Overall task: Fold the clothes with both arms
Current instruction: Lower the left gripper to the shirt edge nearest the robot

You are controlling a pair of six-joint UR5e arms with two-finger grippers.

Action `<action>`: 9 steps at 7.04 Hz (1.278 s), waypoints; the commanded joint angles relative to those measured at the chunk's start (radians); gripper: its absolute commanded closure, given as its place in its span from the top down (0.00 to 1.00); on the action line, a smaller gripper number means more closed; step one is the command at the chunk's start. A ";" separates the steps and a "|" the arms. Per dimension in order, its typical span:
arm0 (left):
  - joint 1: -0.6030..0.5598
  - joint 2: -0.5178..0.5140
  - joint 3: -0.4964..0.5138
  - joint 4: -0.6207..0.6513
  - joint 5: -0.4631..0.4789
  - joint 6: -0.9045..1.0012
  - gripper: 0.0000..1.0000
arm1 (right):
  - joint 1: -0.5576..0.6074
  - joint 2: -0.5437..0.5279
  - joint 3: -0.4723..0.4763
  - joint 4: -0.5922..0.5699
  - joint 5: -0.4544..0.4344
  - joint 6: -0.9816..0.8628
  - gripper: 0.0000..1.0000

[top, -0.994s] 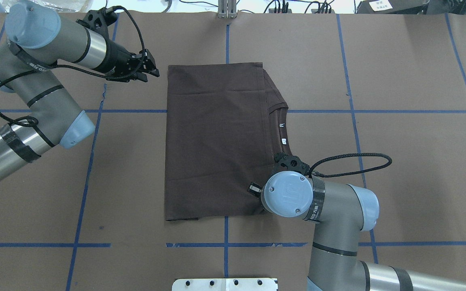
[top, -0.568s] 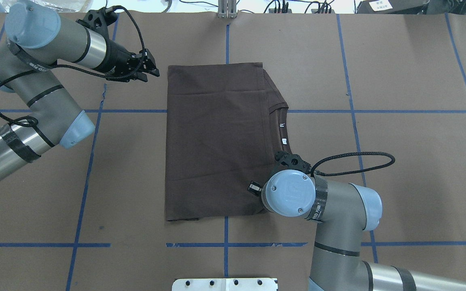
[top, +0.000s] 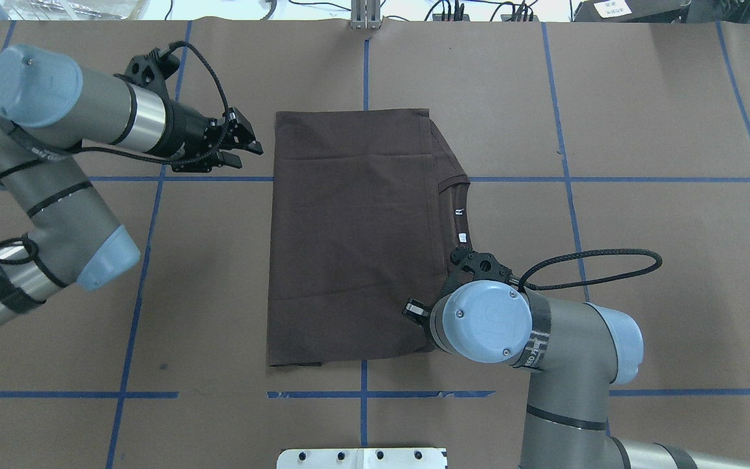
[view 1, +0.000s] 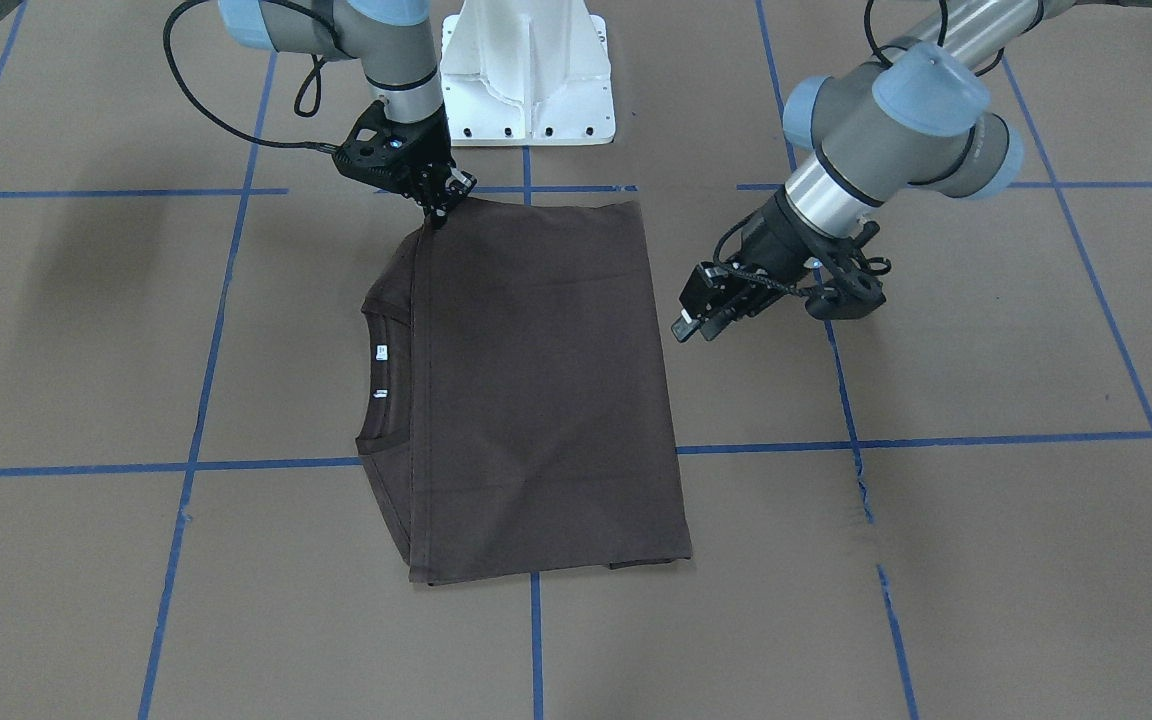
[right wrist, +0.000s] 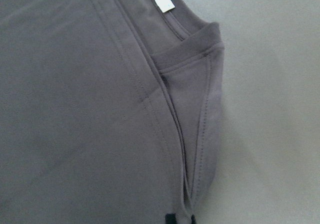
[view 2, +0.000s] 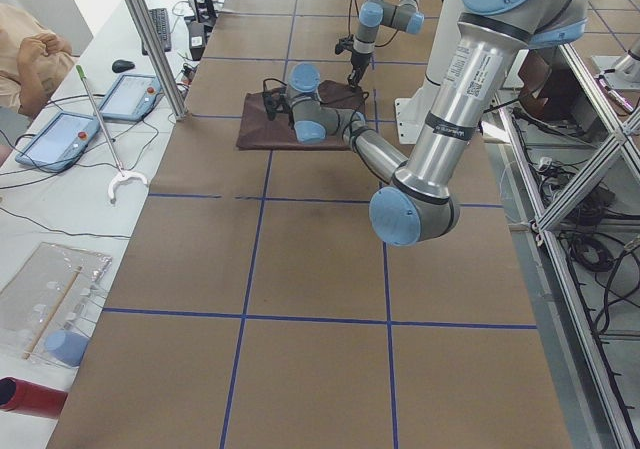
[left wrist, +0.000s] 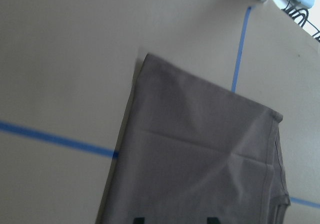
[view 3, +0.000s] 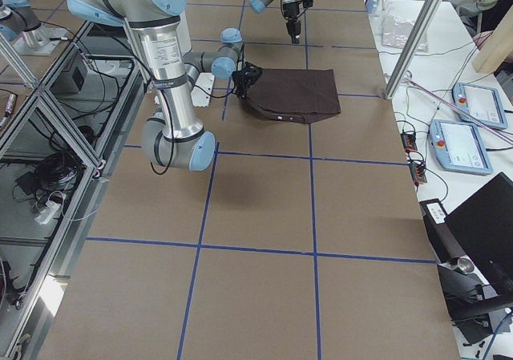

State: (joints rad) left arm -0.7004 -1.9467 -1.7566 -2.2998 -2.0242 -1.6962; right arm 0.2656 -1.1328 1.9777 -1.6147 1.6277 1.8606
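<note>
The dark brown T-shirt [top: 349, 234] lies folded on the brown table, its ribbed collar [top: 456, 215] and white labels on the right. My right gripper [view 1: 436, 213] is shut on the shirt's near right corner; in the overhead view the wrist hides it. The right wrist view shows its fingertips close together on the folded edge [right wrist: 200, 149]. My left gripper [top: 248, 150] is open and empty, just left of the shirt's far left corner and apart from it. It also shows in the front view [view 1: 693, 325]. The left wrist view shows that corner [left wrist: 147, 64].
The white pedestal base [view 1: 526, 80] stands at the table's near edge behind the shirt. Blue tape lines [top: 147, 260] cross the brown table cover. Tablets [view 2: 130, 94] and a metal post [view 2: 150, 39] stand beyond the far edge.
My left gripper has moved toward the robot along the shirt's left side. My right arm has risen a little, and the shirt has slid slightly with it.
</note>
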 commanded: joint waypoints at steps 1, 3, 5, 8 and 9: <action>0.157 0.107 -0.092 0.016 0.056 -0.182 0.68 | -0.009 -0.004 0.023 -0.022 0.000 0.000 0.00; 0.344 0.140 -0.092 0.037 0.218 -0.281 0.65 | -0.009 -0.004 0.024 -0.022 0.000 0.000 0.00; 0.389 0.135 -0.107 0.107 0.223 -0.318 0.59 | -0.009 -0.005 0.024 -0.022 0.000 0.000 0.00; 0.478 0.138 -0.109 0.129 0.234 -0.332 0.56 | -0.009 -0.004 0.023 -0.022 0.000 0.000 0.00; 0.486 0.140 -0.109 0.128 0.254 -0.329 0.56 | -0.009 -0.005 0.023 -0.022 0.000 0.000 0.00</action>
State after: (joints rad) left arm -0.2376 -1.8084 -1.8652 -2.1728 -1.7879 -2.0267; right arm 0.2562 -1.1371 2.0004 -1.6368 1.6276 1.8607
